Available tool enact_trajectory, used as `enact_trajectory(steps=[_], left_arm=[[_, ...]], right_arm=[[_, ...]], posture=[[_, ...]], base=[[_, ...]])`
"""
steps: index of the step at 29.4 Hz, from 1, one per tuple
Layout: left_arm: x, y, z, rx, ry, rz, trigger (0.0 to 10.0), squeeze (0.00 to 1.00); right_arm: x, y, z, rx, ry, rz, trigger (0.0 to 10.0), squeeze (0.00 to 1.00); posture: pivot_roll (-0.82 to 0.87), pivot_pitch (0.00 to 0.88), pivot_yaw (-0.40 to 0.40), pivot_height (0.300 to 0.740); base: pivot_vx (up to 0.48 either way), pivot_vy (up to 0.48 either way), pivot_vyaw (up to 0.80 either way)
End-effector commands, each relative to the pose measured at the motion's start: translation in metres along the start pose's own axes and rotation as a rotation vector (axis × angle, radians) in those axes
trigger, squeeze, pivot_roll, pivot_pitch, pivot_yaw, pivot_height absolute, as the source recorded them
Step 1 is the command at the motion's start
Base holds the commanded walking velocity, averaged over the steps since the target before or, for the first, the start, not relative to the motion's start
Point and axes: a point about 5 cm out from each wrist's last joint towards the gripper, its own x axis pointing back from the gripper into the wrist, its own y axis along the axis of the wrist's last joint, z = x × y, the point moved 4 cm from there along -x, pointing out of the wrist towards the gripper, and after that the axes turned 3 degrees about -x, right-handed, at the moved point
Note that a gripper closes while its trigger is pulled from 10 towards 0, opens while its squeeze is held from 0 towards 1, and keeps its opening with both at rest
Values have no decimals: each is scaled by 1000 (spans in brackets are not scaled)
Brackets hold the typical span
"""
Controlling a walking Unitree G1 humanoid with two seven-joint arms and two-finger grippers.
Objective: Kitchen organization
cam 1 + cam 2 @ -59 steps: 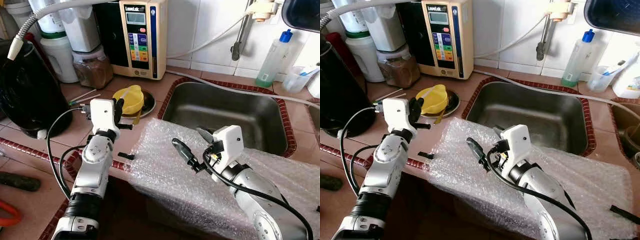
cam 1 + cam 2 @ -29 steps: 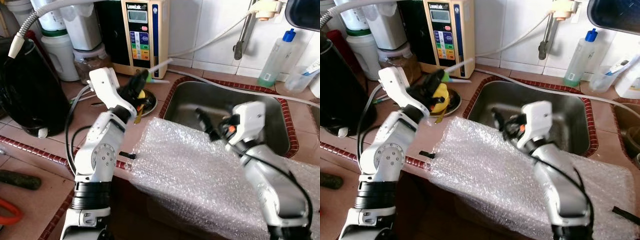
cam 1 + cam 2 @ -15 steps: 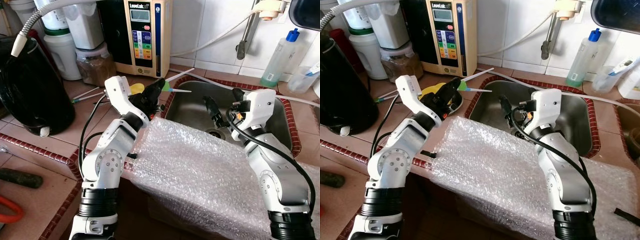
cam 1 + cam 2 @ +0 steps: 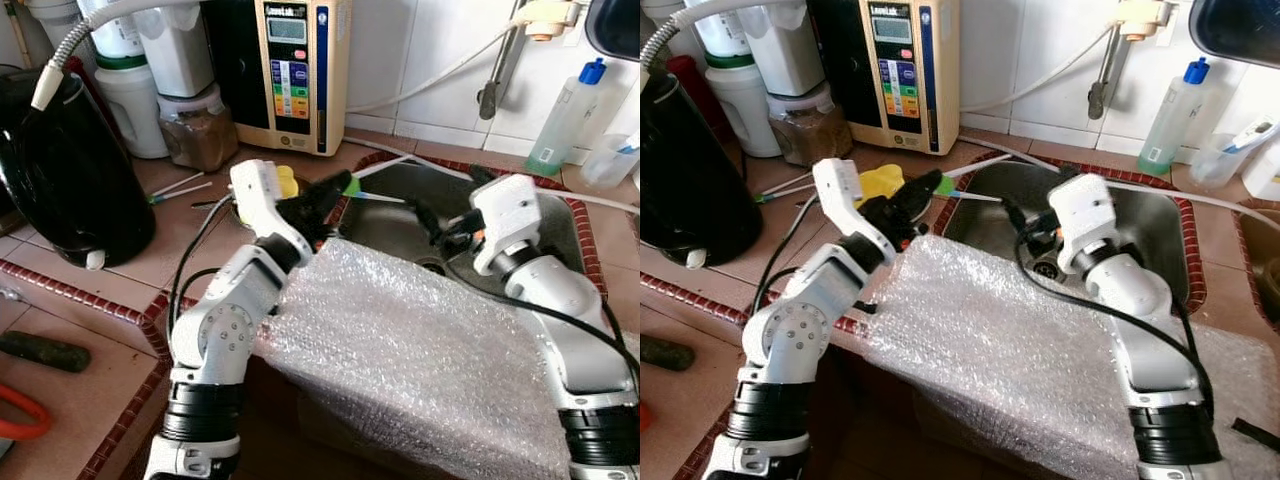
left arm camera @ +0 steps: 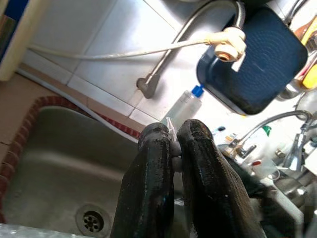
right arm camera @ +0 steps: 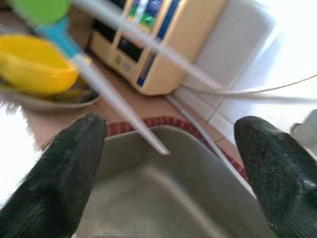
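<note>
Left gripper [image 4: 335, 190] has its black fingers pressed together on two thin white sticks spread in a V from a green part, held level over the near-left corner of the stainless steel sink [image 4: 560, 215]. Right gripper [image 4: 428, 218] hangs over the same sink, just beside one stick's tip, its fingers spread wide apart and holding nothing; its wrist view sees the sticks slanting across from the upper left. A sheet of clear bubble wrap [image 4: 420, 350] drapes the counter edge in front of the sink. A yellow funnel-shaped cup [image 4: 880, 183] sits on a dish left of the sink. Judged step: a handover of the sticks between arms. Next move calls for the right fingers to straddle the tip and close squarely.
</note>
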Motion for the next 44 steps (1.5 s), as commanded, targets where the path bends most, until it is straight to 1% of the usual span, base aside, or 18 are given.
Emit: enact_trajectory(steps=[1, 3, 4, 5, 7, 9, 14, 22, 26, 27, 36, 44], left_arm=[[-5, 4, -11, -17, -33, -5, 0, 0], [-5, 3, -15, -17, -44, -1, 0, 0], [-5, 3, -15, -17, -44, -1, 0, 0], [-5, 3, -15, -20, -46, 0, 0, 0], [-5, 3, -15, -22, -45, 1, 0, 0], [-4, 2, -14, -23, -42, 1, 0, 0], [-4, 1, -14, -20, -37, 0, 0, 0], [-5, -1, -15, -19, -39, 4, 0, 0], [-5, -2, -17, -21, -45, 9, 0, 0], [-5, -1, -18, -21, -46, 10, 0, 0], [-2, -1, -16, -27, -33, 11, 0, 0], [1, 2, -10, -45, -10, 11, 0, 0]], right_arm=[[-6, 7, -6, 50, -27, -24, 10000, 0], [-12, 8, -12, 63, -78, -35, 10000, 0], [-12, 8, -12, 63, -78, -35, 10000, 0], [-15, 10, -18, 86, -117, -41, 10000, 0], [-16, 11, -18, 77, -115, -51, 10000, 0], [-17, 12, -16, 61, -100, -60, 10000, 0], [-20, 7, 2, 64, -5, -52, 10000, 0], [-22, 2, 7, 60, 20, -46, 10000, 0], [-27, 3, 12, 71, 23, -54, 9804, 0], [-30, 2, 14, 61, 21, -52, 0, 0], [-38, 3, 13, 53, -14, -63, 0, 0], [-37, 2, 10, 58, -25, -62, 0, 0]], posture=[[-16, 0, 41, 740], [-13, 0, 39, 740], [-13, 0, 39, 740], [-12, 0, 37, 740], [-11, 0, 37, 740], [-12, 0, 35, 740], [-14, 0, 29, 740], [-17, 0, 33, 740], [-15, 0, 34, 740], [-10, 0, 30, 740], [10, 0, 25, 740], [14, 0, 28, 740]], base=[[0, 0, 0], [0, 0, 0], [0, 0, 0], [0, 0, 0], [0, 0, 0], [0, 0, 0], [0, 0, 0], [0, 0, 0], [0, 0, 0], [0, 0, 0], [0, 0, 0], [0, 0, 0]])
